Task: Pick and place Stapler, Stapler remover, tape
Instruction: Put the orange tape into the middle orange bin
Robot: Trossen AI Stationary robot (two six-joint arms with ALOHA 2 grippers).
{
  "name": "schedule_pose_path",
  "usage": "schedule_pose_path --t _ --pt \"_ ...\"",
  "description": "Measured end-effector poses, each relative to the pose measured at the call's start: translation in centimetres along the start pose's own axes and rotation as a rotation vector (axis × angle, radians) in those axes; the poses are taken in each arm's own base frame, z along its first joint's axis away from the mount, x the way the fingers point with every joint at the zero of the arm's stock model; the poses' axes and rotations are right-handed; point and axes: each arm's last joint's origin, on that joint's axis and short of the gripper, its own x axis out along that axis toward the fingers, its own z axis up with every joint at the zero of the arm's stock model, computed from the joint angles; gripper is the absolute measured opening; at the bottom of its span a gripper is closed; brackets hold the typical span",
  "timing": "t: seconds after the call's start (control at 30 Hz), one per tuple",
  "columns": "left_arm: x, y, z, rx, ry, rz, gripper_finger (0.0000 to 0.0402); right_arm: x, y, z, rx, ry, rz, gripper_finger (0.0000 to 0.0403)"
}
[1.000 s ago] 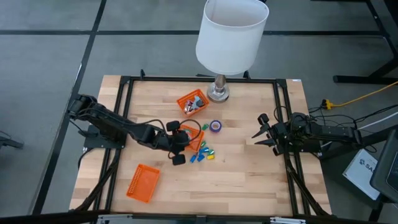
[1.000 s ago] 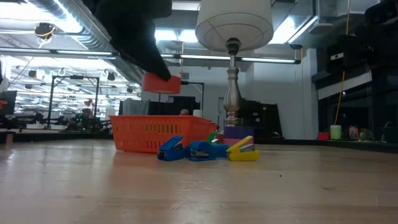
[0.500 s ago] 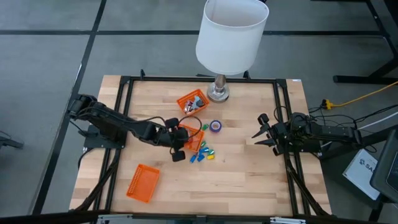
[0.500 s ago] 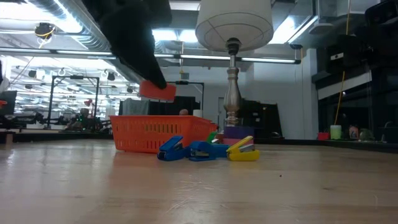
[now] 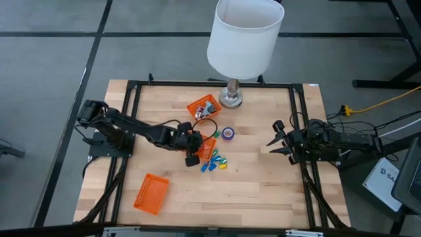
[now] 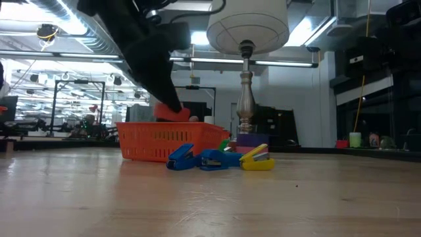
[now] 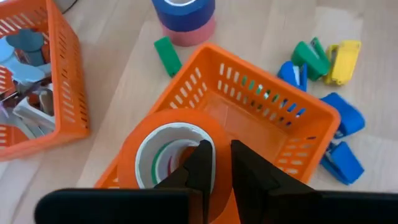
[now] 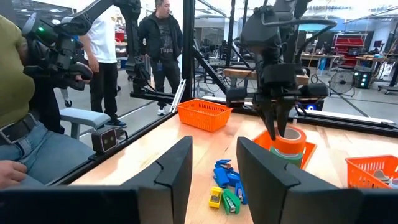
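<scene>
From above, the left gripper reaches across the table to the orange basket at its middle. The right gripper hangs well apart near the right rail, fingers spread and holding nothing.

At table height, the left gripper pinches the orange tape roll just above the rim of the orange basket. The roll lies flat, its hollow axis upright. Small blue and yellow staplers lie in front of the basket, below and beside the fingers.

From the left wrist, the fingers clamp the wall of the orange tape roll, one finger inside the hole, one outside. The roll's opening faces the camera, and it sits over the near corner of the orange basket. Beyond the fingertips lie a blue-and-pink tape stack and the coloured staplers.

From the right wrist, the right fingers stand parted. Beyond them, the left gripper holds the orange tape roll, hole upward, over the orange basket.
</scene>
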Motion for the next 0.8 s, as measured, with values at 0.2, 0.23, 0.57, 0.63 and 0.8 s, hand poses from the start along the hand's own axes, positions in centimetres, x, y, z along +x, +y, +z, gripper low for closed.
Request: schedule_pose_path --t 0.2,0.23,0.57,0.63,0.8 --pt "0.4 -0.2 -0.1 -0.021 0.008 -0.005 0.0043 0.0 0.0 0.0 0.000 0.001 0.001 0.0129" --pt "0.6 -0.2 -0.2 -0.022 0.017 -0.002 0.0045 0.0 0.0 0.0 0.001 0.002 0.000 0.0129" --pt "2.1 -0.2 -0.4 -0.050 0.044 0.013 0.0054 0.0 0.0 0.0 0.001 0.002 0.000 0.0129" --pt "2.0 -0.1 -0.4 -0.051 0.041 0.012 0.0060 0.0 0.0 0.0 0.001 0.001 0.000 0.0129" --pt "1.7 0.0 -0.4 -0.045 0.044 0.015 0.0086 0.0 0.0 0.0 0.001 0.002 0.000 0.0129"
